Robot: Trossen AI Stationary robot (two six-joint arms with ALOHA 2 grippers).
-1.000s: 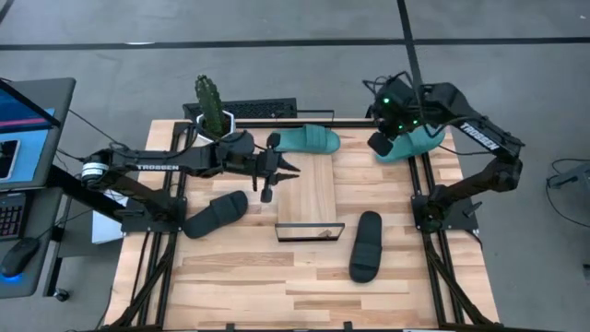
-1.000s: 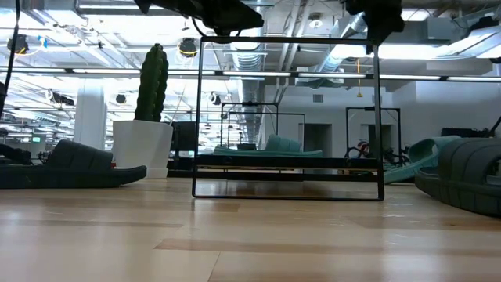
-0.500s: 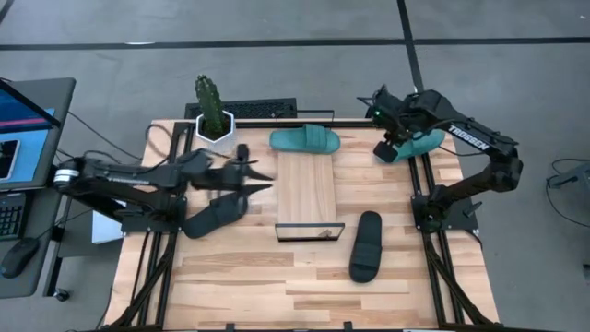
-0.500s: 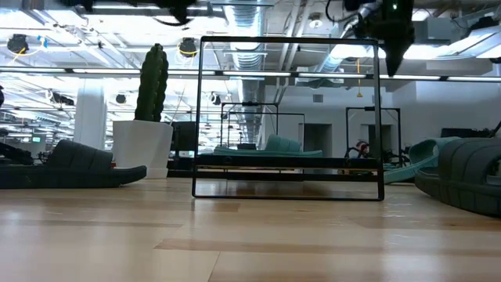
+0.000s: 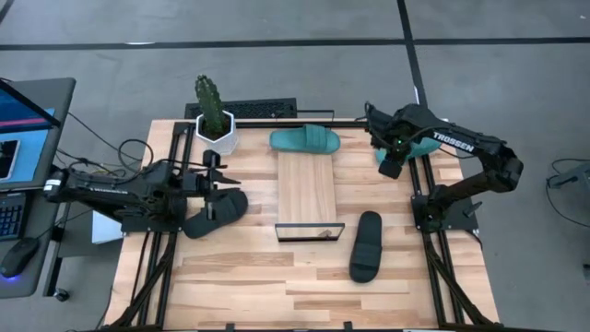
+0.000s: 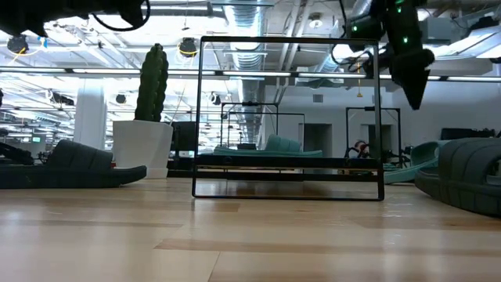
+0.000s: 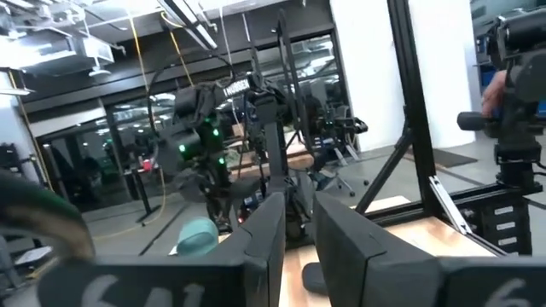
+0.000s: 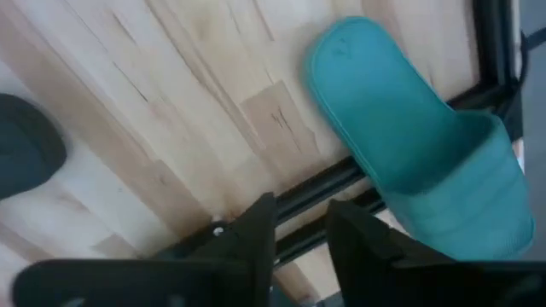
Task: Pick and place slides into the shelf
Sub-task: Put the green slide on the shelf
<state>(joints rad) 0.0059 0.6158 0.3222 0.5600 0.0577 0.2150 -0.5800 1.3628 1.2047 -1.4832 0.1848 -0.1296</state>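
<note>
Looking down, we see the right claw [image 5: 391, 169], fingers narrowly parted and empty, hovering just beside the teal slide [image 5: 426, 141] at the counter's [image 5: 304, 277] far right corner, long axis slanting toward the shelf [image 5: 306, 189].

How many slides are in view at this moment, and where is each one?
4. One teal slide lies at the shelf's far end, another teal slide at the table's far right edge, one black slide left of the shelf, another black slide right of it. None seems hidden.
</note>
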